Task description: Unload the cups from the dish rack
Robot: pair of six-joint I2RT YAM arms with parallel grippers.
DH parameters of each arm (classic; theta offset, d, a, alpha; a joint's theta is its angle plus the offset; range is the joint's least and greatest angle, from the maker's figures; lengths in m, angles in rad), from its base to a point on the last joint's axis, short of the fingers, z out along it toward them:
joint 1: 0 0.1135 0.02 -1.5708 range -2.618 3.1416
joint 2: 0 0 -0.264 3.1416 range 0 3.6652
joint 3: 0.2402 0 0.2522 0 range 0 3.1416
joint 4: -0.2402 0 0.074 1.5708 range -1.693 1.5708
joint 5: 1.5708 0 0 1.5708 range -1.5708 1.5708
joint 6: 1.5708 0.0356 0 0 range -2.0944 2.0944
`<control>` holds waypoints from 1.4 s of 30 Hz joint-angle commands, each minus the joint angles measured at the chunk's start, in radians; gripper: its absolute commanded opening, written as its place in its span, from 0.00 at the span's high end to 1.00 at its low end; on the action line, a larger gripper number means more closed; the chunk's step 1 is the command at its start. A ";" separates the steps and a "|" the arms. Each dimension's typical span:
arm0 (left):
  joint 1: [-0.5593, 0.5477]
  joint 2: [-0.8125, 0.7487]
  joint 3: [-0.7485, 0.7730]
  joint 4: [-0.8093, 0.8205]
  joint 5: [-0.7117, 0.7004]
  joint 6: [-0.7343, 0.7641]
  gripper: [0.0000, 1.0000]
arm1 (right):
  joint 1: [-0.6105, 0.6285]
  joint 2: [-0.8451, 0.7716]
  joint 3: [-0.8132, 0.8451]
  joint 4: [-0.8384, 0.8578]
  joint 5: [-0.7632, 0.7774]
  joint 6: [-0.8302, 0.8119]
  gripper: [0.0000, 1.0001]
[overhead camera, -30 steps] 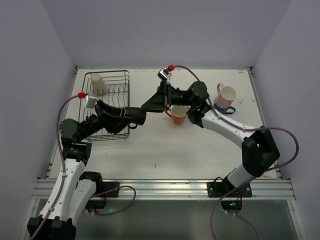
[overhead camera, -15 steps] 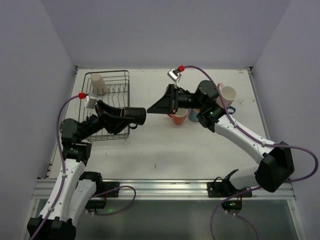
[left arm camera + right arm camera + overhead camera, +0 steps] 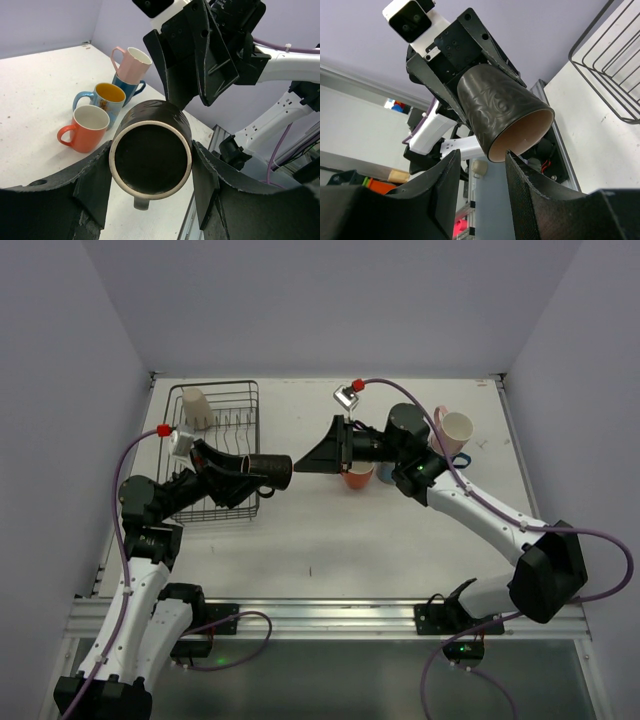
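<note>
My left gripper [image 3: 258, 469] is shut on a dark brown mug [image 3: 270, 470] and holds it sideways in the air, just right of the black wire dish rack [image 3: 236, 392]. In the left wrist view the mug [image 3: 150, 150] faces the camera between my fingers [image 3: 95, 185]. My right gripper [image 3: 305, 462] is open, its jaws pointing at the mug's mouth; in the right wrist view the mug's rim [image 3: 520, 135] sits just beyond my fingertips [image 3: 437, 182]. A cream cup [image 3: 195, 408] stands in the rack's far left corner.
An orange cup [image 3: 357, 477], a light blue mug [image 3: 105, 97], a blue mug [image 3: 127, 85] and a pink mug [image 3: 452, 428] stand grouped on the table at the right, under and behind the right arm. The rack's wire edge shows in the right wrist view [image 3: 610, 65].
The right gripper has drawn back a little to the right from the dark mug, and its arm has shifted right. The left gripper and the mug have stayed still.
</note>
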 commanded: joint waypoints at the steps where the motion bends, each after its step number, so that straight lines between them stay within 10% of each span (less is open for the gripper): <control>1: -0.009 -0.011 0.054 0.035 -0.004 0.006 1.00 | -0.003 0.012 0.011 0.037 0.001 -0.007 0.56; 9: -0.009 -0.010 0.041 0.058 -0.002 -0.009 1.00 | 0.000 0.087 -0.002 0.230 -0.066 0.117 0.56; 19: -0.009 -0.004 0.003 0.095 0.008 -0.021 1.00 | 0.019 0.364 -0.005 1.301 -0.056 0.751 0.62; 26: -0.009 -0.002 -0.002 0.100 0.014 -0.023 1.00 | 0.048 0.394 0.023 1.295 -0.045 0.735 0.70; 29: -0.009 -0.002 -0.006 0.095 0.014 -0.017 1.00 | 0.048 0.377 0.020 1.295 -0.046 0.732 0.98; 36: -0.009 0.024 -0.017 0.104 0.019 -0.017 1.00 | 0.051 0.355 0.044 1.278 -0.078 0.755 1.00; 38: -0.009 0.033 0.004 0.040 -0.001 0.020 0.79 | 0.049 0.345 0.035 1.240 -0.086 0.734 1.00; 41: -0.009 0.021 0.032 -0.027 -0.050 0.054 0.00 | 0.048 0.293 0.005 1.102 -0.115 0.613 1.00; 42: -0.009 0.006 0.035 -0.034 -0.064 0.057 0.00 | 0.048 0.258 -0.014 1.012 -0.120 0.578 1.00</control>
